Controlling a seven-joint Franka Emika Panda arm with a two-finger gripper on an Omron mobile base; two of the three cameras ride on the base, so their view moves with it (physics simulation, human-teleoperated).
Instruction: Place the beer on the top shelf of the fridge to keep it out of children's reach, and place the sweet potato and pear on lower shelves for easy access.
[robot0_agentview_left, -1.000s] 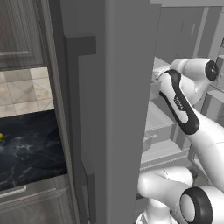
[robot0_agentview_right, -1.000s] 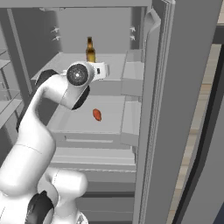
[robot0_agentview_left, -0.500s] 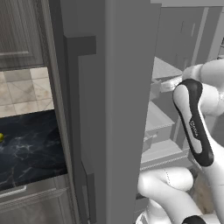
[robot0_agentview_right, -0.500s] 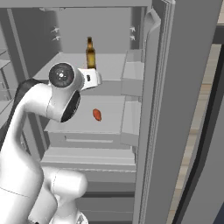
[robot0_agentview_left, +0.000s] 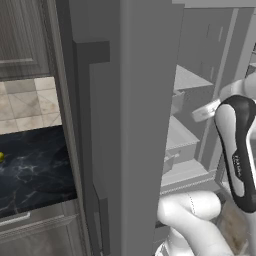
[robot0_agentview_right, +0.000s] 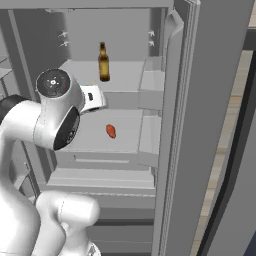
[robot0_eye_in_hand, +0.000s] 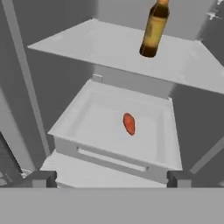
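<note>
**Currently: beer and sweet potato shelved, claw wide open and empty**

Currently the beer (robot0_agentview_right: 103, 61) stands upright on the top shelf (robot0_agentview_right: 125, 77) of the fridge (robot0_agentview_right: 200, 100), around the middle of that panel as the right base view shows it. The bottle is brown, with a gold cap and a yellowish label. In the hand view the beer (robot0_eye_in_hand: 152, 30) appears at the upper right, resting on the top shelf (robot0_eye_in_hand: 87, 48).

The sweet potato (robot0_agentview_right: 111, 131) lies on its side on the lower shelf (robot0_agentview_right: 90, 140) directly beneath, roughly central on that surface and well apart from the bottle. In the hand view the sweet potato (robot0_eye_in_hand: 129, 124) lies inside a shallow raised rim, so this lower shelf (robot0_eye_in_hand: 87, 127) reads as a tray with a lip along its front edge.

The pear (robot0_agentview_left: 1, 157) shows as a small yellow-green shape at the left edge of the left base view, on the dark marbled counter (robot0_agentview_left: 35, 165) outside the fridge.

The gripper (robot0_eye_in_hand: 112, 178) is positioned in front of the fridge interior, short of the tray's front lip. Its two dark fingertips (robot0_eye_in_hand: 40, 178) stand far apart at the bottom of the hand view, and nothing lies between them. It touches neither the bottle nor the tuber.

The grey fridge door (robot0_agentview_left: 120, 125) stands open, edge-on in the left base view, between the counter and the arm (robot0_agentview_left: 240, 150).
</note>
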